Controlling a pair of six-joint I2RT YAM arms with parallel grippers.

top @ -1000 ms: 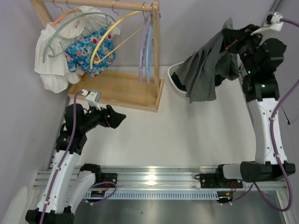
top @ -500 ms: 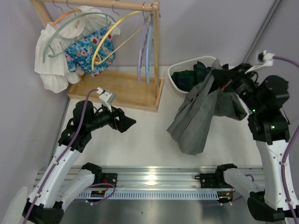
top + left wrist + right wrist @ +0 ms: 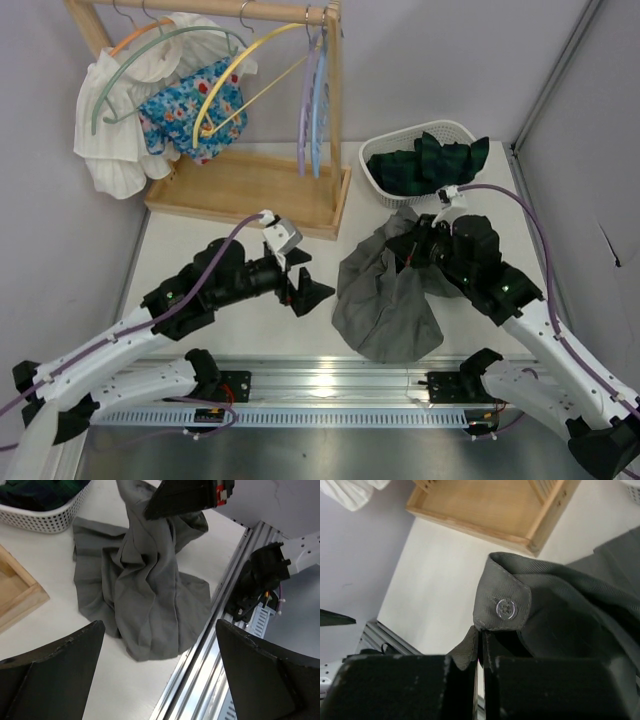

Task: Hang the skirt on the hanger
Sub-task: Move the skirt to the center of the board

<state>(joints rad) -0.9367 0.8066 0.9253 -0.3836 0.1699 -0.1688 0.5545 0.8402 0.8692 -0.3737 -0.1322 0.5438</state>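
The grey skirt [image 3: 385, 300] lies crumpled on the table's front middle, its top drawn up to my right gripper [image 3: 412, 250]. That gripper [image 3: 481, 650] is shut on the skirt's waistband [image 3: 507, 597], just below its button. My left gripper [image 3: 305, 287] stands open just left of the skirt, apart from it. In the left wrist view its fingers [image 3: 50, 675] frame the skirt [image 3: 145, 595], with the right gripper [image 3: 185, 497] above. An empty yellow hanger [image 3: 235, 75] and purple and blue hangers [image 3: 312, 110] hang on the wooden rack at the back left.
A white basket [image 3: 382, 190] holding dark plaid cloth stands behind the skirt. The rack's wooden base [image 3: 250, 190] lies at the back left, with a white garment [image 3: 115, 150] and a floral one [image 3: 185, 110] on hangers. The metal rail [image 3: 330, 385] runs along the near edge.
My right arm has swung down from beside the basket, bringing the skirt onto the table's front middle. My left arm has reached right towards it, gripper still open.
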